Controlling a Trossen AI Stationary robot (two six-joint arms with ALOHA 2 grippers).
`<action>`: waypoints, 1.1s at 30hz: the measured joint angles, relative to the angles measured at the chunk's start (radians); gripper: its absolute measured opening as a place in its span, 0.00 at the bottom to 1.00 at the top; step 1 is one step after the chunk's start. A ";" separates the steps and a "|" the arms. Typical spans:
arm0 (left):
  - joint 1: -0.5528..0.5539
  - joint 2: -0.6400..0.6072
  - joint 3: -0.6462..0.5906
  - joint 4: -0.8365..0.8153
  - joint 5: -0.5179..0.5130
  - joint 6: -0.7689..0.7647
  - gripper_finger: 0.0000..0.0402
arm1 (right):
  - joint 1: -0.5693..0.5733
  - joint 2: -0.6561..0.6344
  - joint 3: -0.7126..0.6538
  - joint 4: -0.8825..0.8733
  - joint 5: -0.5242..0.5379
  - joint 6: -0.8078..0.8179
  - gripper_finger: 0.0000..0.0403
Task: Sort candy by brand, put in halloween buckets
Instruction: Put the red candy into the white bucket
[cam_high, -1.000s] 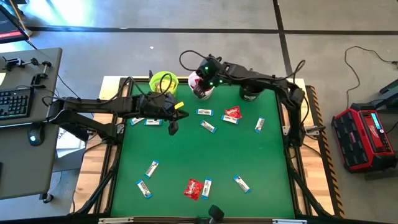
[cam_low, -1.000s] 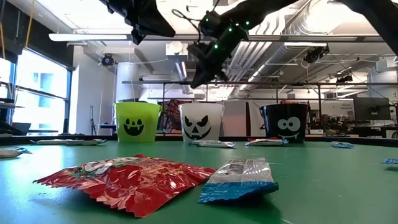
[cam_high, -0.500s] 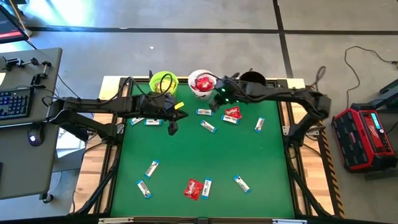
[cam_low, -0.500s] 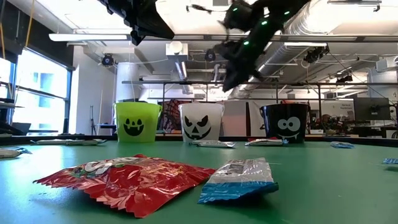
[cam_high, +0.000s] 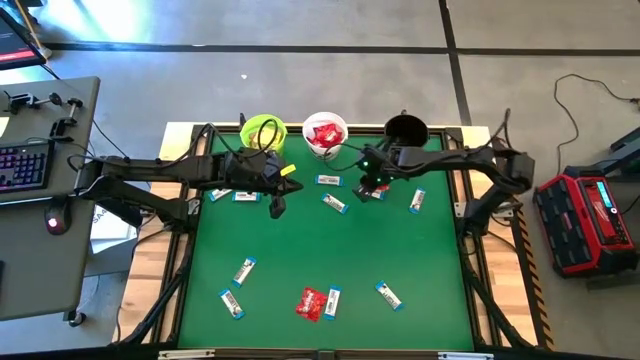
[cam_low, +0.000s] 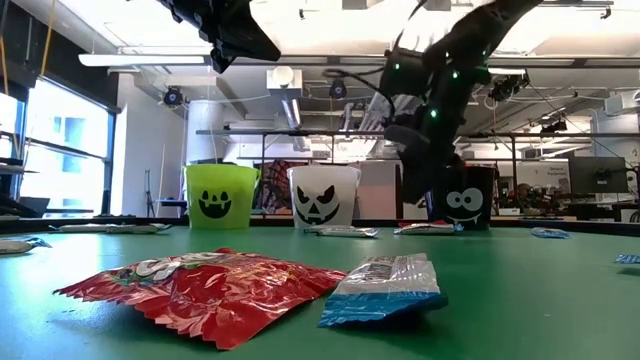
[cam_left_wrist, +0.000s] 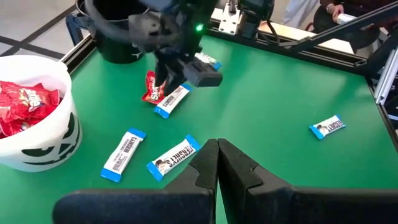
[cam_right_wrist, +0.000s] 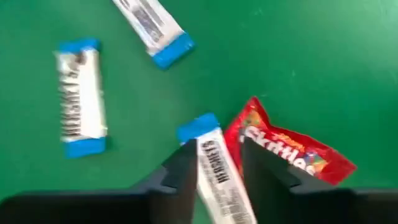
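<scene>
right wrist view – fingers (cam_right_wrist: 186, 168) straddle blue-and-white bar (cam_right_wrist: 219, 174)

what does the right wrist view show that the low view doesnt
Only the right wrist view shows the right hand open over a blue-and-white bar, a red packet right beside it, and two more bars on the green mat.

Only the low view shows the lime green bucket, white bucket and black bucket in a row, and the left arm high up.

Both show the right arm lowered near the table and candy on the mat.
</scene>
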 joint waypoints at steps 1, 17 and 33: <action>0.000 0.000 0.000 0.000 0.000 0.000 0.00 | -0.006 0.012 -0.002 -0.004 0.016 -0.010 0.32; 0.000 0.000 0.000 -0.003 0.000 -0.010 0.00 | -0.086 0.131 -0.002 0.067 -0.015 -0.084 0.40; 0.000 -0.005 -0.001 0.022 0.026 -0.027 0.00 | -0.086 0.107 -0.001 0.053 -0.037 -0.090 0.04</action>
